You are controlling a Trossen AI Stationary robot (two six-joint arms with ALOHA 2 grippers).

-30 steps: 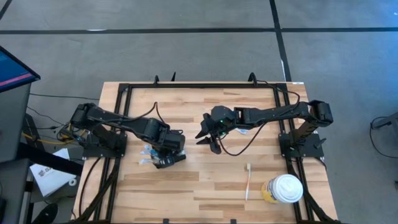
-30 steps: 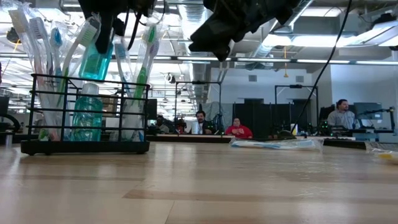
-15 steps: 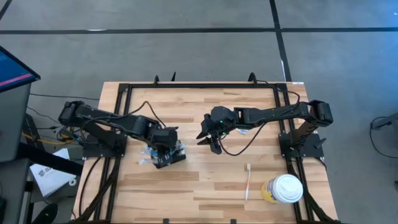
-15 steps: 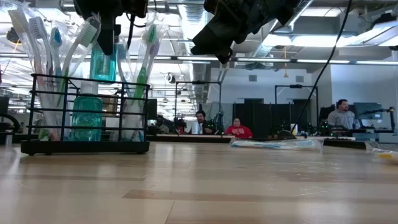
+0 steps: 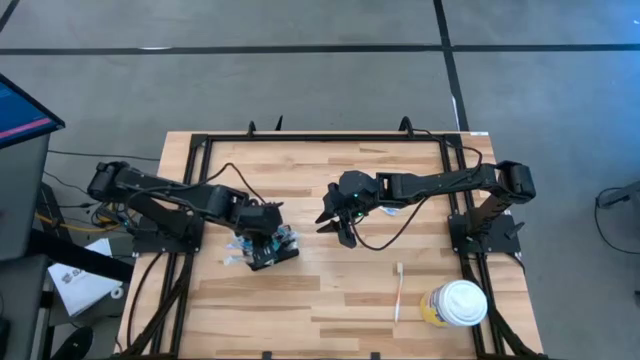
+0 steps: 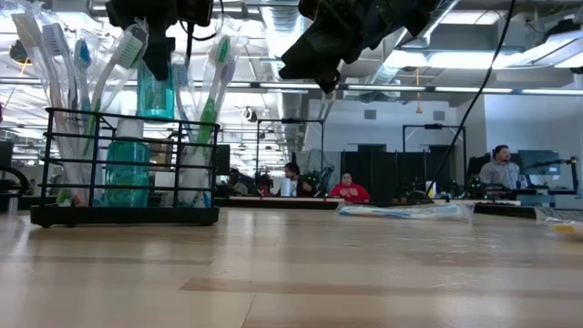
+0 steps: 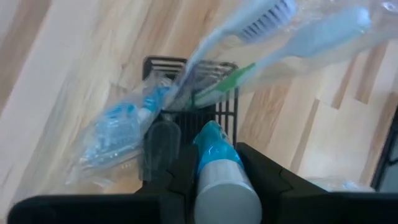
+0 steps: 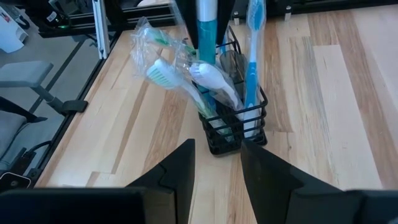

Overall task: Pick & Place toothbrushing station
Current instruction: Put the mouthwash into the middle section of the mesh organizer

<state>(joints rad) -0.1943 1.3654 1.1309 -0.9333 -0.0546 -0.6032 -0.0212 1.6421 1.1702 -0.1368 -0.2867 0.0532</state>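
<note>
While the left gripper [image 5: 262, 243] hangs directly over the toothbrushing station [image 5: 266, 246], a small black rectangular wire-mesh holder box on the left half of the pale wooden plank table [image 5: 330, 290], its fingers pinch a teal-and-white tube [image 7: 217, 171] that is held upright above the box. The tube's long axis runs vertically, in line with the jaws above it, so any lift or release appears to turn on a straight vertical path. In the low view the holder's long side lies across the picture, its base flat on the table.

The right gripper [image 5: 335, 222] hovers near the table's middle, well apart from the holder, with its jaws spread and nothing between them; the left arm is plainly the nearer one.

The holder [image 8: 233, 127] is dark all over, open-barred, and crowded with upright wrapped toothbrushes [image 6: 211, 87] in clear film, white, blue and green. A loose white toothbrush [image 5: 398, 291] and a white-lidded yellowish cup [image 5: 455, 304] lie at the table's near right.
</note>
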